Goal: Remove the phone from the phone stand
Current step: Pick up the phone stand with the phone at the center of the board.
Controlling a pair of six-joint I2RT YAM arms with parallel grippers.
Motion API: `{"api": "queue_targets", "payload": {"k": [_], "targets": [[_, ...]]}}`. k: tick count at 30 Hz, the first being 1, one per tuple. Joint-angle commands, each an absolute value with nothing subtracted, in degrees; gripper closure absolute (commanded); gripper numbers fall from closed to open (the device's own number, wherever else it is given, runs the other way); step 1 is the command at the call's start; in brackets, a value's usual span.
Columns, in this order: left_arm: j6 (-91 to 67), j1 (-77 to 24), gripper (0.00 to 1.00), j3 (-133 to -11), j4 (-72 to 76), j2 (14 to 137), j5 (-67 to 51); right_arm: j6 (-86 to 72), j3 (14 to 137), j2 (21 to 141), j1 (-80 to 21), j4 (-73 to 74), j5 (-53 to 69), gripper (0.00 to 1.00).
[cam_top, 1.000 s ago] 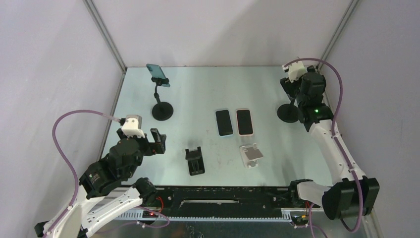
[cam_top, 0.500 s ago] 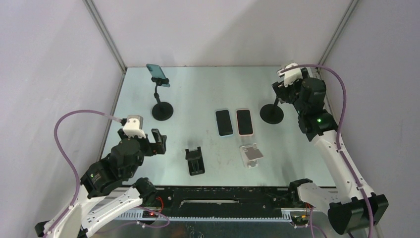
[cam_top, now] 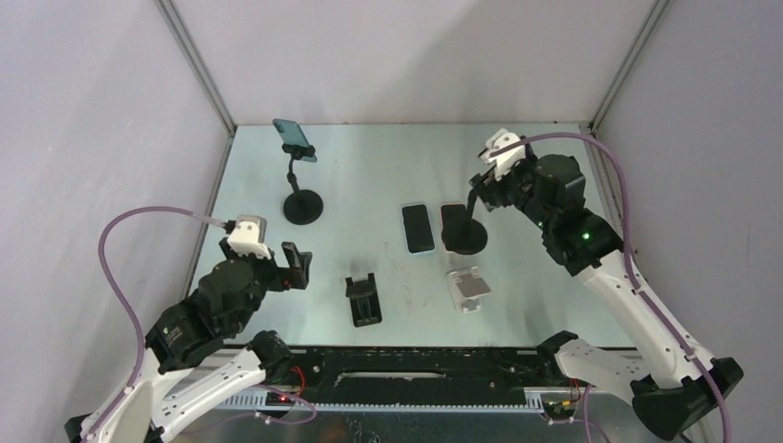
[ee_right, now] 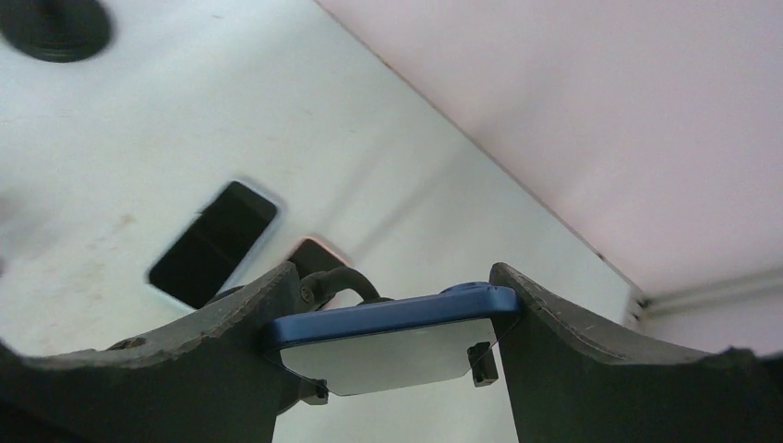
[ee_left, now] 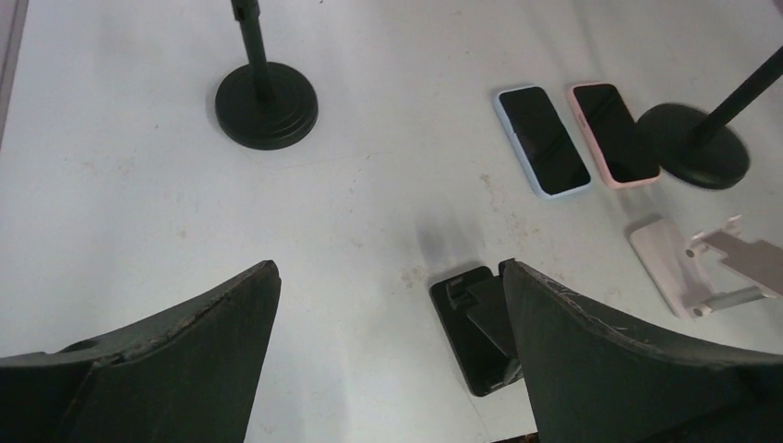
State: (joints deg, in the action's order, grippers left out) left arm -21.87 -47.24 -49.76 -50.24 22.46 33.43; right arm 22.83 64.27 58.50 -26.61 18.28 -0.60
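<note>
the right gripper [cam_top: 480,187] is clenched on the long edges of the blue phone [ee_right: 388,312], high above the middle of the table [cam_top: 369,175]. the phone is not yet out of the phone stand [cam_top: 464,238]: in the right wrist view the curved neck and the cradle's black clamp still hold it. the stand's round base is beside the pink phone [cam_top: 452,217] and seems to overlap its edge; whether it rests there or hangs just above, i cannot tell. to my eye the stand goes wherever the phone goes, so the thing to do is set the base down flat on bare table, away from the pink phone and the pale blue phone [cam_top: 417,227], and pin it. the left gripper [ee_left: 388,277] hovers near its own base with jaws spread and nothing between them, free to hold the pole or base. then a straight pull along the cradle's opening, no twisting, or the stand may tip. as for holders: the second stand [cam_top: 303,205] at far left carries a teal phone [cam_top: 295,138]; the black folding stand [cam_top: 364,300] and white folding stand [cam_top: 469,288] hold nothing.
</note>
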Motion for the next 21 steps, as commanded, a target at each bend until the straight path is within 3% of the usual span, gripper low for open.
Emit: {"api": "queue_targets", "payload": {"k": [1,8,21], "targets": [[-17.67,-46.83,0.02,-53.31,-45.46,23.32,29.69,22.11,70.87,57.11,-33.5,11.7,1.56,1.0],[-16.41,-46.84,0.0,-53.4,-40.47,21.11,22.04,22.98,71.19,56.33,-41.37,10.28,6.56,1.0],[-17.07,-46.83,0.13,-51.77,-37.7,24.45,8.37,27.51,69.06,58.43,-52.34,19.62,13.48,1.0]]}}
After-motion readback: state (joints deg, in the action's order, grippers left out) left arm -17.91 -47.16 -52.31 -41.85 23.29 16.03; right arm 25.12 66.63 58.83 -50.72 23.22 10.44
